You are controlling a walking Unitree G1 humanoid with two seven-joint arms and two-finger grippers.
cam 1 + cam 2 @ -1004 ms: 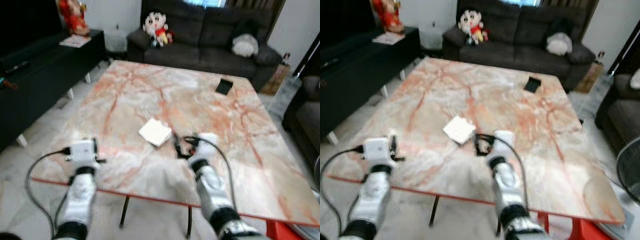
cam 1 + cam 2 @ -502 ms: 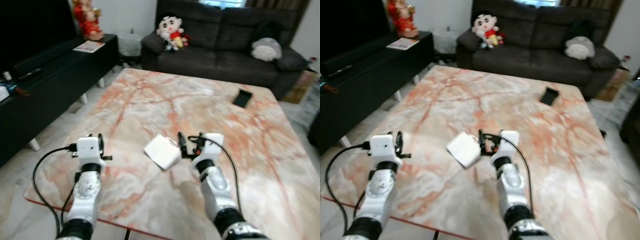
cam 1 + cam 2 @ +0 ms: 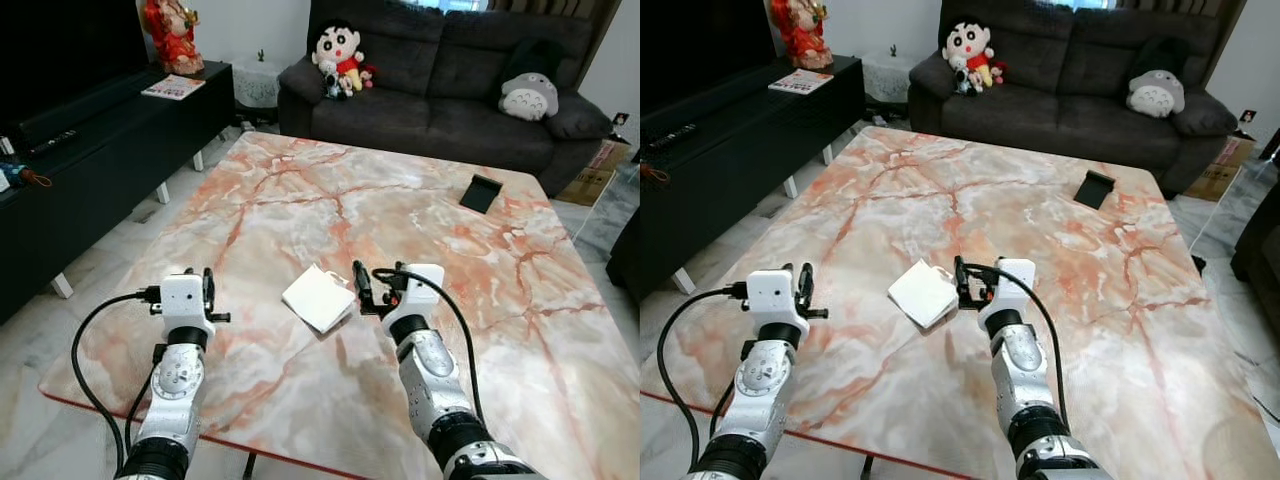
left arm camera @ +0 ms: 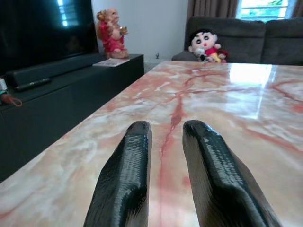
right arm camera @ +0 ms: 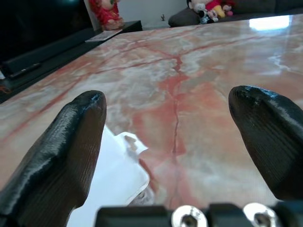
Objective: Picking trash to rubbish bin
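A white crumpled sheet of paper [image 3: 320,298] lies flat near the middle of the pink marble table [image 3: 400,210]. My right gripper [image 3: 362,290] hovers low over the table just right of the paper's edge, open, its fingers pointing level ahead, past it. In the right wrist view the fingers [image 5: 71,142] stand wide apart and the paper [image 5: 111,177] lies by one of them, with nothing between them. My left gripper [image 3: 207,290] is over the table's near left part, shut and empty, well left of the paper. Its two fingers [image 4: 128,170] lie close together.
A small black object [image 3: 481,192] lies at the table's far right. Behind the table stands a dark sofa [image 3: 440,70] with plush toys [image 3: 343,55]. A black TV cabinet [image 3: 90,140] runs along the left. A cardboard box [image 3: 600,160] sits at the far right.
The whole view has shifted as I came closer to the table. Both arms now reach further over it. My right gripper has stayed by the paper's right edge.
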